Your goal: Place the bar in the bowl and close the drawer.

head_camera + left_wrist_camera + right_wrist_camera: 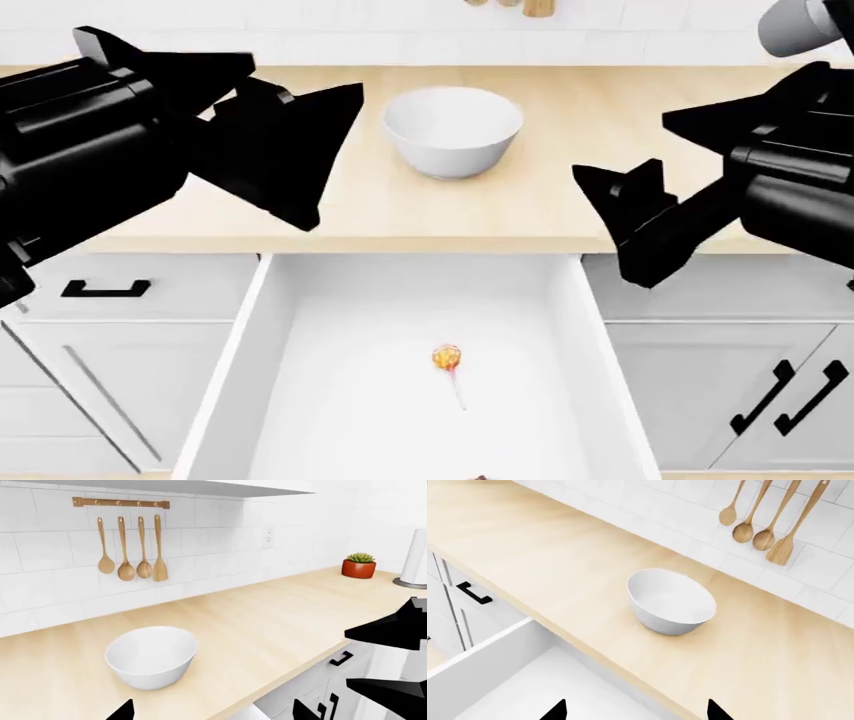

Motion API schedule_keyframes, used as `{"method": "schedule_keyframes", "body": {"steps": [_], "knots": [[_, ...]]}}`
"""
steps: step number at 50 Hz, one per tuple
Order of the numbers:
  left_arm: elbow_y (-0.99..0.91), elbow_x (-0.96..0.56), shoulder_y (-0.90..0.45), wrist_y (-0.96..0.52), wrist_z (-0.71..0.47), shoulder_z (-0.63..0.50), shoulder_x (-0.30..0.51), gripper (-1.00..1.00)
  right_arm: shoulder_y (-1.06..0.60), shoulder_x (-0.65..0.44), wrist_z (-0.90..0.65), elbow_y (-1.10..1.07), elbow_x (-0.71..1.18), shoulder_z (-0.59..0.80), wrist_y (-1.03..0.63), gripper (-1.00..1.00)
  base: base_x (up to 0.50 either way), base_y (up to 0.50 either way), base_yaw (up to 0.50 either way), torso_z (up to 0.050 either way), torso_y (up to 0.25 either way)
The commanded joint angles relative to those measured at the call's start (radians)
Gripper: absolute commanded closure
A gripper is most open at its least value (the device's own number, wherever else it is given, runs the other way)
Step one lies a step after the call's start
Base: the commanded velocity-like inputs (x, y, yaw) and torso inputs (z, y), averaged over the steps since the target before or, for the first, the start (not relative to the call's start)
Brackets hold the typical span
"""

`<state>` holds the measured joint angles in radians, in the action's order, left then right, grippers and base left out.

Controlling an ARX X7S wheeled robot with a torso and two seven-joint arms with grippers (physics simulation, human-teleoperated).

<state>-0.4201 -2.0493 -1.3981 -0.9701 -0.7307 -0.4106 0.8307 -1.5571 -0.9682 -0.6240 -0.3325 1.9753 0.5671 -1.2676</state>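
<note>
Reaching for the bar is judged to be the step in hand, since nothing has yet been grasped. The surface (400, 215) is crossed by both arms, and below it the drawer (354, 400) is pulled wide open. The left hand (327, 150) and right hand (621, 225) are held above the surface edge, both released and empty. The bowl (451, 130) is set upright and empty on the surface, behind the drawer. Only a dark sliver, probably the bar (481, 478), is seen at the drawer's near end, cut off by the frame. A better view should be gained first, and the lollipop (446, 358) avoided.
</note>
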Motion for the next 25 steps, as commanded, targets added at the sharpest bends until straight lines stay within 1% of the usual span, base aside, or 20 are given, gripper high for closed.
{"method": "schedule_keyframes", "body": {"steps": [1,3,10,14,25], "knots": [[0.025,-0.023,-0.038,-0.017,-0.004,-0.022,-0.003,-1.00,-0.041,0.003,0.009,0.019,0.019,0.028,-0.039,-1.00,0.50,-0.19,0.00,0.000,0.000],[0.025,-0.025,-0.042,-0.018,-0.007,-0.023,-0.002,-1.00,-0.043,0.006,0.000,0.020,0.016,0.038,-0.044,-1.00,0.34,-0.08,0.00,0.000,0.000],[0.025,-0.030,-0.051,-0.020,-0.013,-0.027,0.002,-1.00,-0.051,0.008,-0.021,0.011,0.009,0.055,-0.052,-1.00,0.00,0.00,0.00,0.000,0.002],[0.030,-0.033,-0.058,-0.026,-0.015,-0.032,0.006,-1.00,-0.069,0.012,-0.007,0.002,0.018,0.059,-0.072,-1.00,0.00,0.00,0.00,0.000,0.000],[0.026,-0.055,-0.059,-0.030,-0.014,-0.021,0.045,-1.00,-0.097,0.040,-0.011,-0.036,0.062,0.100,-0.105,-1.00,0.00,0.00,0.00,0.000,0.000]]}}
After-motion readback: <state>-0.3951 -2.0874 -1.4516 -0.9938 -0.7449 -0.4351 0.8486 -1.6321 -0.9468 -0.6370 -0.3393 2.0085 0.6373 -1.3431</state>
